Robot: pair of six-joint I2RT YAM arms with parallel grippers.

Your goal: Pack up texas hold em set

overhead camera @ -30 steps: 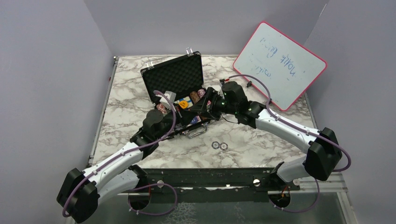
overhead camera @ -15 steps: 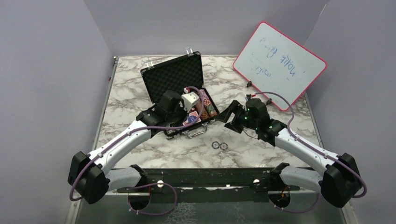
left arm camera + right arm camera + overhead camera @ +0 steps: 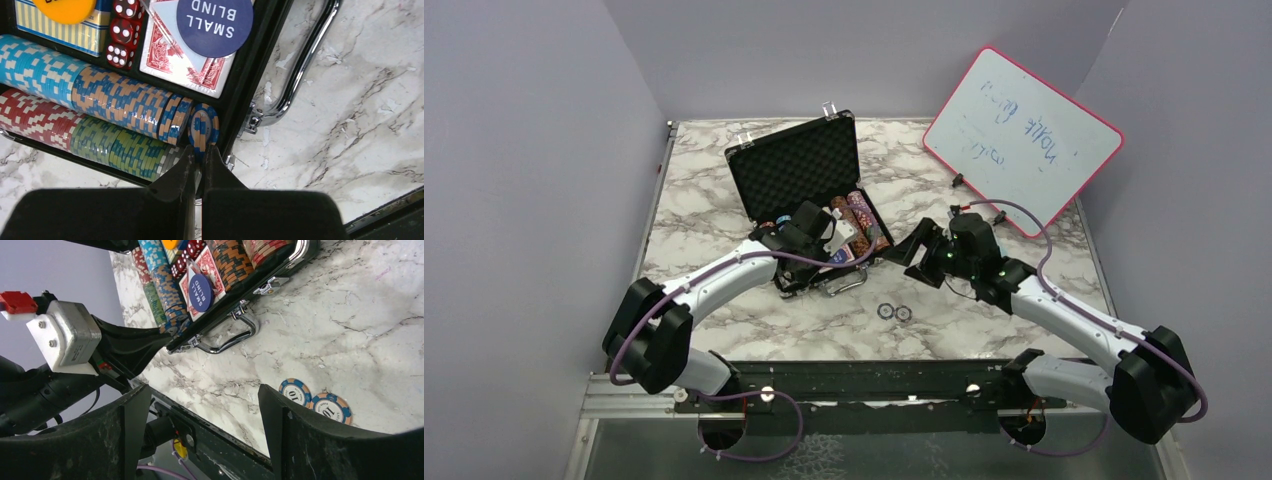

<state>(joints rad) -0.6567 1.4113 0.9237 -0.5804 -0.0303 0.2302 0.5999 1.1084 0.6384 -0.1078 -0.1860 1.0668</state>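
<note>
The black briefcase (image 3: 796,168) stands open, its lid up, with rows of poker chips (image 3: 120,100), a red-backed card deck (image 3: 170,55), red dice (image 3: 122,31) and an orange button (image 3: 64,7) inside. My left gripper (image 3: 200,149) (image 3: 836,240) reaches into the case's front corner, shut on a blue-and-orange poker chip (image 3: 204,124) that stands on edge at the end of a row. My right gripper (image 3: 200,400) (image 3: 912,250) hovers open and holds nothing, just right of the case. Two loose chips (image 3: 295,391) (image 3: 894,312) lie flat on the marble in front.
A pink-framed whiteboard (image 3: 1022,140) leans at the back right. The case's silver handle (image 3: 300,70) juts toward the front. A blue "small blind" disc (image 3: 214,20) lies on the cards. The table's black front rail (image 3: 864,378) runs close below the loose chips.
My left gripper has swung over the case and come down at its front corner. The right arm drew back from above the case to the right, then slowed.
</note>
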